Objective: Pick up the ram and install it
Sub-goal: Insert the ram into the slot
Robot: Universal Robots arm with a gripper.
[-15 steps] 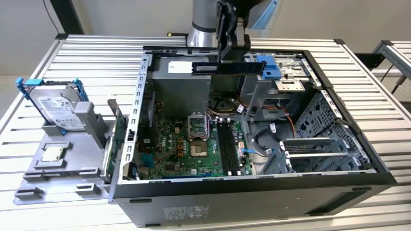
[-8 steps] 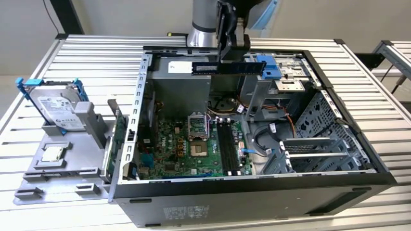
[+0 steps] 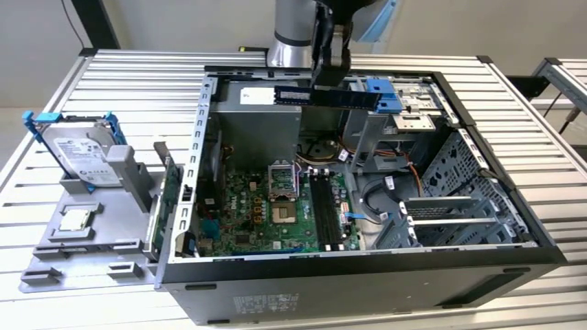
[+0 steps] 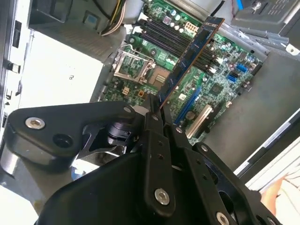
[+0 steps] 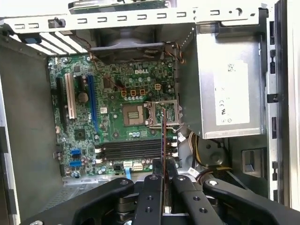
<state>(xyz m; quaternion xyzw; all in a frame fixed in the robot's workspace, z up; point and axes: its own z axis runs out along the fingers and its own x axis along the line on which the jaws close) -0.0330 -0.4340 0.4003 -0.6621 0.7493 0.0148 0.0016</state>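
- Closest to me is the open computer case (image 3: 367,289), lying on its side with its black wall facing me, on a slatted aluminium table (image 3: 137,69).
- Just beside the case, on the exterior view's left, sits a grey fixture tray (image 3: 92,240) with a small square processor chip (image 3: 73,220) lying flat on it.
- A little further back on that tray, a silver hard drive (image 3: 84,157) in blue brackets stands tilted.
- Down in the case lies the green motherboard (image 3: 266,220). It carries the processor socket (image 3: 282,187), and the long black memory slots (image 3: 326,206) run just beside the socket on the exterior view's right.
- Past the board, at the far end of the case, are the grey power supply (image 3: 252,120) and a blue drive bracket (image 3: 385,96).
- Over that far end hangs the gripper (image 3: 328,82), pointing down.
- Its black fingers (image 4: 153,136) are clamped on the ram (image 3: 326,95), one on each flat face.
- The ram is held level in the air, running from above the power supply across to the blue bracket. It is well apart from the memory slots and not seated.
- In the first wrist view the stick is edge-on between the two fingers, with the socket and slots below it.
- Farthest off, the arm (image 3: 293,27) rises behind the case.
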